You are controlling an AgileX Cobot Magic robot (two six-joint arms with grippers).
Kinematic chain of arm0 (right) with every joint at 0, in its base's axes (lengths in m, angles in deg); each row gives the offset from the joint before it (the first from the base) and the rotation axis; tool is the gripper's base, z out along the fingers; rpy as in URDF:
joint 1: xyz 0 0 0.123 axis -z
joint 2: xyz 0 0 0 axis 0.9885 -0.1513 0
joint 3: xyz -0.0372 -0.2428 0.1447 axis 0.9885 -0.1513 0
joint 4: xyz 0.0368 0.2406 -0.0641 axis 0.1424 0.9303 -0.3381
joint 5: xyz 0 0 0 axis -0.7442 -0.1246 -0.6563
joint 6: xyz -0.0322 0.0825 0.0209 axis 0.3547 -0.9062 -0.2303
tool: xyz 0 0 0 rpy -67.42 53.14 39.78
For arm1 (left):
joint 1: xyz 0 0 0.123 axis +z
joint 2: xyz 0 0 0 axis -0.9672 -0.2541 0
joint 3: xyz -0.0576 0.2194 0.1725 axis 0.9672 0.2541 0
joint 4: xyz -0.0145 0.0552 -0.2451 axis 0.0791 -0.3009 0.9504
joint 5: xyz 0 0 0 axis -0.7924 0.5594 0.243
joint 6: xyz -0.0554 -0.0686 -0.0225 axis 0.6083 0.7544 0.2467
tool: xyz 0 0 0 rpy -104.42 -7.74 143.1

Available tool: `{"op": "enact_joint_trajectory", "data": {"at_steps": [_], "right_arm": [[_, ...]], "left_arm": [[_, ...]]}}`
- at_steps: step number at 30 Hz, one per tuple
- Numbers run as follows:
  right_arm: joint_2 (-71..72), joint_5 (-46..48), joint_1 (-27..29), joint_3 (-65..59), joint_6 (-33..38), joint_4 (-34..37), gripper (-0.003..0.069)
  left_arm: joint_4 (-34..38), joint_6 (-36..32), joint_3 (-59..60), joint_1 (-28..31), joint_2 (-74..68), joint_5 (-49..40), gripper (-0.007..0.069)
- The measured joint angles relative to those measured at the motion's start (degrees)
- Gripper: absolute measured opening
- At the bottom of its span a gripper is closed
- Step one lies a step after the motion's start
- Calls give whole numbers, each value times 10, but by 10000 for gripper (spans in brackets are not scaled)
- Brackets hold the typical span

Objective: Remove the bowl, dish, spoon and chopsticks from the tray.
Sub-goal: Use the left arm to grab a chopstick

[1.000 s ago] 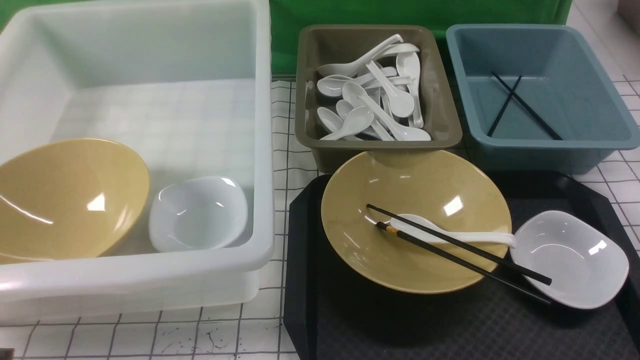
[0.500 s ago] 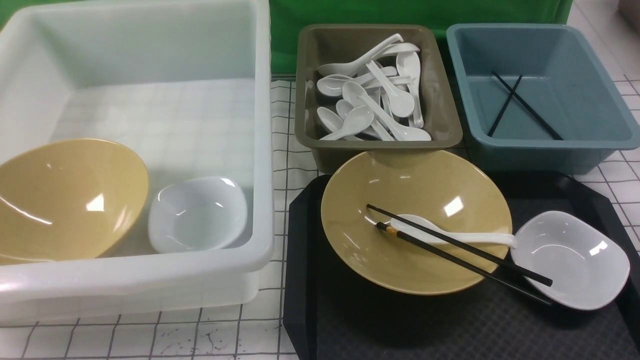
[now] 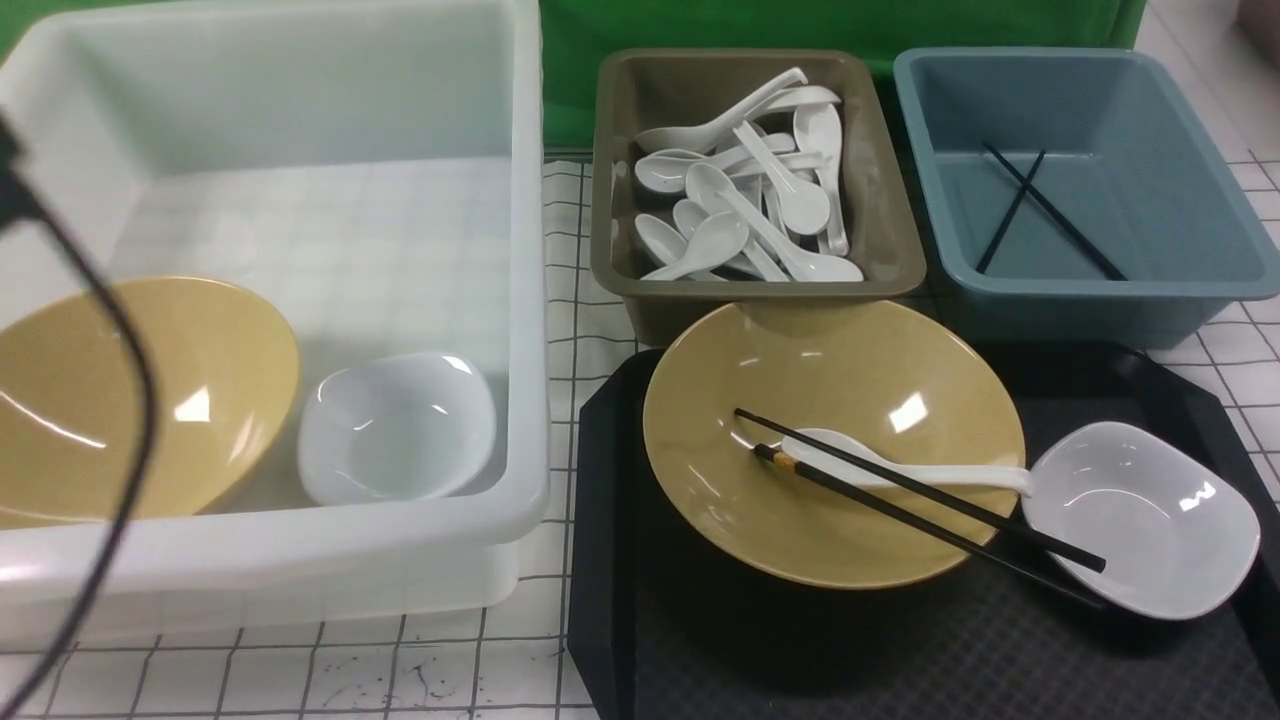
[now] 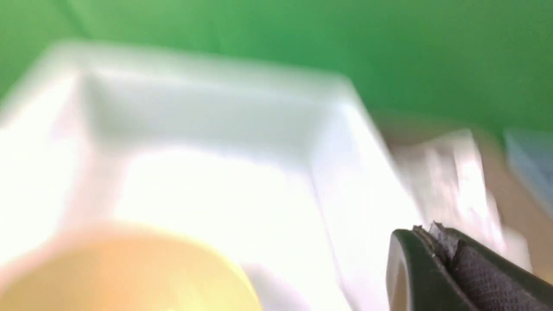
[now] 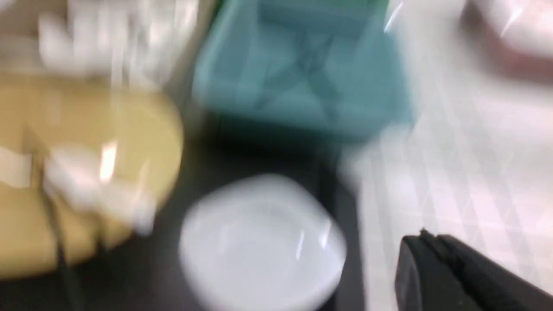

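The yellow bowl (image 3: 860, 380) sat on the left part of the black tray (image 3: 800, 650). The white spoon (image 3: 970, 473) lay inside it, with its handle reaching out to the small white dish (image 3: 1150, 520). That dish sat on the tray too, just beside the bowl on the right. The black chopsticks (image 3: 1000, 524) lay across the spoon, from the bowl over to the dish's edge. None of these four things had moved.

One thing had changed. A thin black cable (image 3: 130, 400) had swung in at the far left, in front of the white tub (image 3: 530, 300), where there was none a moment before. Both wrist views were smeared too. I think your arms had just started to move, so the clearing had only begun.

Your left gripper (image 4: 432, 259) showed one dark tip over the white tub. Your right gripper (image 5: 453, 272) showed one dark tip near the dish. Both were shut.

Behind the tray stood the olive tub (image 3: 610, 270) full of spoons and the blue tub (image 3: 920, 150) with two chopsticks.
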Motion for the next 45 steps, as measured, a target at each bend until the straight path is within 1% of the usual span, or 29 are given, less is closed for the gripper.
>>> {"op": "enact_joint_trajectory", "data": {"at_steps": [1,3,4,5,7,8,9,12,14,16,18,21,22,23,25,27,30,37,42,45], "right_arm": [[-10,24,-2,0,23,15,48],[-33,69,-11,0,94,64,48],[-42,85,-17,0,124,87,48],[-48,93,-21,0,149,108,48],[-55,97,-28,0,185,139,48],[-56,97,-31,0,195,148,48],[-56,97,-31,0,197,149,48],[-57,94,-33,3,206,160,48],[-57,91,-33,4,210,160,48],[-57,88,-33,4,209,160,48],[-57,81,-33,4,199,160,48],[-57,66,-33,4,191,161,48],[-57,65,-33,4,190,161,48],[-57,60,-33,4,188,161,48],[-57,42,-33,-3,184,168,48],[-57,25,-33,-21,184,181,48],[-57,9,-34,-41,184,188,48],[-57,-66,-59,-103,184,205,48],[-57,-89,-65,-105,184,208,48],[-57,-97,-66,-105,184,209,48]], "left_arm": [[18,-23,-9,-20,-19,-19,-6],[78,-127,-44,-80,-90,-88,-6],[102,-164,-60,-104,-118,-108,-6],[121,-179,-72,-117,-141,-115,-6],[163,-251,-109,-163,-201,-152,-6],[180,-275,-126,-182,-227,-162,-6],[183,-280,-126,-185,-227,-164,-6],[207,-340,-178,-233,-296,-174,-6],[211,-412,-215,-262,-339,-174,0],[211,-466,-244,-281,-383,-174,20],[212,-525,-279,-296,-433,-174,71],[212,-599,-323,-304,-500,-167,180],[212,-604,-325,-304,-504,-166,188],[212,-632,-340,-304,-530,-153,234],[208,-673,-358,-304,-573,-118,300],[202,-701,-365,-304,-609,-85,335],[194,-715,-367,-304,-637,-69,342],[177,-726,-367,-304,-665,-62,318],[173,-731,-367,-304,-665,-62,312],[171,-754,-367,-304,-665,-62,308]]}}
